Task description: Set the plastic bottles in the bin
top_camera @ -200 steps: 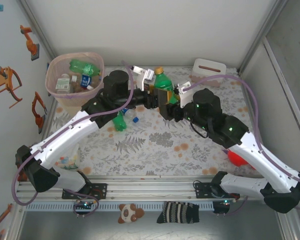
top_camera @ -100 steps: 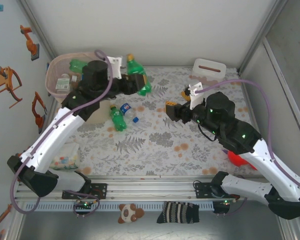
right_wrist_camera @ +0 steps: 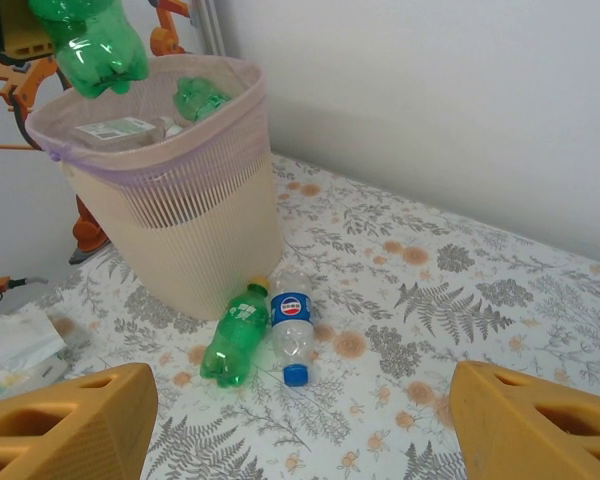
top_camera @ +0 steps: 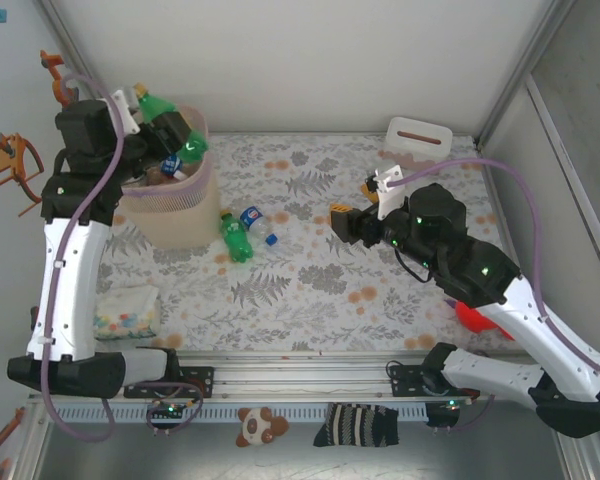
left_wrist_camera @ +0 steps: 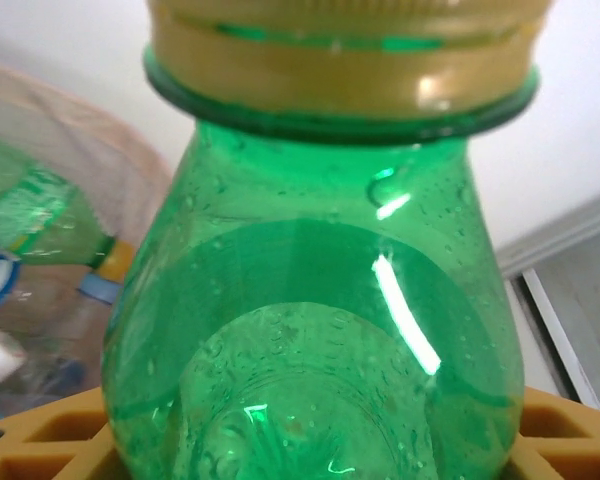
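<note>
Left gripper (top_camera: 172, 133) grips large green bottle (top_camera: 158, 108) above bin (top_camera: 175, 215) at far left: drop step, next move needs jaws opened over the rim. Right gripper (top_camera: 338, 222) wide, empty; small green bottle (top_camera: 236, 238) and blue-label bottle (top_camera: 257, 222) lie just right of bin

We looked steeply down in the top view from above and behind the left arm (top_camera: 70, 260) and right arm (top_camera: 490, 285), far enough off to take in the whole table (top_camera: 310, 250) and the bin (top_camera: 170, 215) at its left. Our left wrist camera sat almost against the green bottle (left_wrist_camera: 310, 330), facing along it, the bin blurred behind. Our right wrist camera hung high, facing across the table between its own fingers (right_wrist_camera: 70, 425) toward the bin. With the top view it shared the bin, the green bottle above it, and a small green bottle (right_wrist_camera: 235, 335) and a blue-labelled bottle (right_wrist_camera: 292, 325) lying at its foot.
</note>
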Available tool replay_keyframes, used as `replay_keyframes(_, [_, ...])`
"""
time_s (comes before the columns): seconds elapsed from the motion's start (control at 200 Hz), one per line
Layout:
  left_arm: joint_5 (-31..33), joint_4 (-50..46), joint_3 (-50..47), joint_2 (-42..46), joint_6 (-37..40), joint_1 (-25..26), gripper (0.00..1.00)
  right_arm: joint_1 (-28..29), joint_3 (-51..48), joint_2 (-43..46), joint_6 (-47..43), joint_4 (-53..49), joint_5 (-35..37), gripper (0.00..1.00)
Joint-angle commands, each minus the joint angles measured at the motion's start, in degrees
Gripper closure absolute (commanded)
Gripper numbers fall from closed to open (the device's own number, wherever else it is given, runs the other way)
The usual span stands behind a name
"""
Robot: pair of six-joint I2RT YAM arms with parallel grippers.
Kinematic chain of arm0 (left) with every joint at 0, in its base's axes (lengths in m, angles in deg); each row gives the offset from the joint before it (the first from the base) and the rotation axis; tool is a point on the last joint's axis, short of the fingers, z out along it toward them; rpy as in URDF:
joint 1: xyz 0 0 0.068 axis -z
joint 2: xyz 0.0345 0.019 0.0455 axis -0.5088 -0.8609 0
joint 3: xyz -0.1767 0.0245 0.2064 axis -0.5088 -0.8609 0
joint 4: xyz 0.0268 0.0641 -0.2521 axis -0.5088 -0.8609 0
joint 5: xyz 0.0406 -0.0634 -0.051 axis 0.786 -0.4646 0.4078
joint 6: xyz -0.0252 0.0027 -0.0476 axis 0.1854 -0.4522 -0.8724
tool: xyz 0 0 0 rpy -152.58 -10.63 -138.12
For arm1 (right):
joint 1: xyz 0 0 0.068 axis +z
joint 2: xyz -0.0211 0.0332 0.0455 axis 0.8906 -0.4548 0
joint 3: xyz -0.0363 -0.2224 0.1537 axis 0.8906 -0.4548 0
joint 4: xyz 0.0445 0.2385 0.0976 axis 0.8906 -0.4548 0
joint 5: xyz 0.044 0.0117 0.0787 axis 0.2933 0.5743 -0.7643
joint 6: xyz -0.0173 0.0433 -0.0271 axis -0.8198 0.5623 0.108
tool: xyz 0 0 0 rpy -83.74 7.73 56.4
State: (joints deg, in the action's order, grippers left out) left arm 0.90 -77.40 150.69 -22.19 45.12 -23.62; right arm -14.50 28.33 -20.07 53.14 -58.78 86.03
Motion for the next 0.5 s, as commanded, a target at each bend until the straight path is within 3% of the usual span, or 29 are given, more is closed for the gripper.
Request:
replay_keyframes(0.0, [-2.4, -2.0, 0.7, -1.3, -5.0, -3.6, 0.4, -0.3, 0.0, 0.0, -0.7, 0.4, 1.3, 0.24])
replay_keyframes(0.31, [0.0, 1.1, -1.4, -5.0, -22.6, -11.3, 0.4, -0.3, -0.2, -0.3, -0.5, 0.1, 1.5, 0.24])
replay_keyframes(0.496, [-4.2, -0.3, -0.2, -9.6, -29.5, -15.8, 0.4, -0.3, -0.2, -0.4, -0.4, -0.2, 1.6, 0.24])
